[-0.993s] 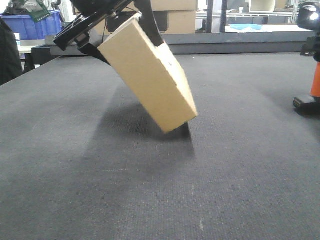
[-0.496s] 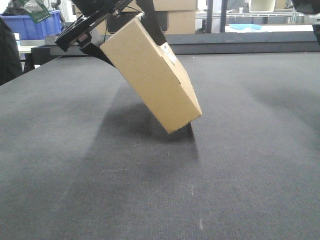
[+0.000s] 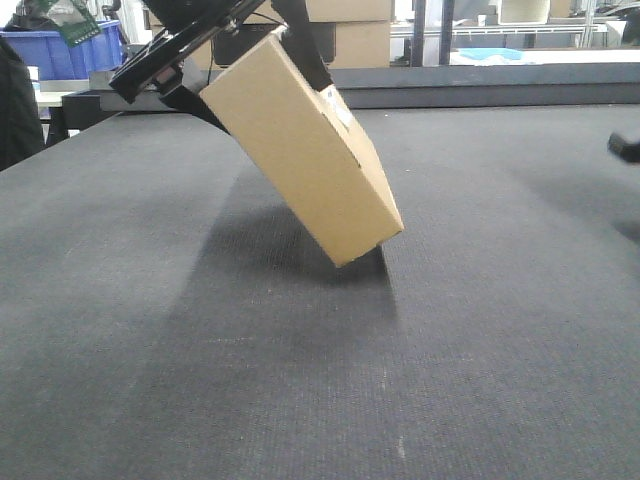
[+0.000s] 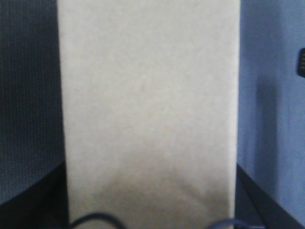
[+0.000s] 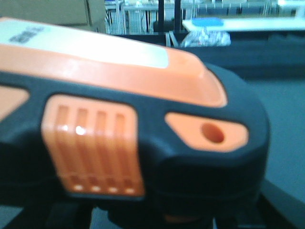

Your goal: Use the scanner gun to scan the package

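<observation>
A: status on the scan?
B: about half done, my read; left gripper (image 3: 225, 70) clamps the top end of the box (image 3: 300, 150); box tilted, top toward 11 o'clock, low corner toward 5 o'clock, at or just off the mat (image 3: 300, 380); can't tell if it touches.
A: label?
B: white label (image 3: 340, 108) on the narrow side facing 2 o'clock; exposed.
A: scanner?
B: scanner (image 5: 143, 129) fills the right wrist view; right gripper (image 5: 152, 210) reads as closed on it; fingers barely show, so that's a judgement; front view has only a black bit at the 3 o'clock edge, well apart from the box.
A: what's left?
B: bring the head in from 3 o'clock; aim at the label; trigger; no beam on the label, so scan not yet done.
</observation>
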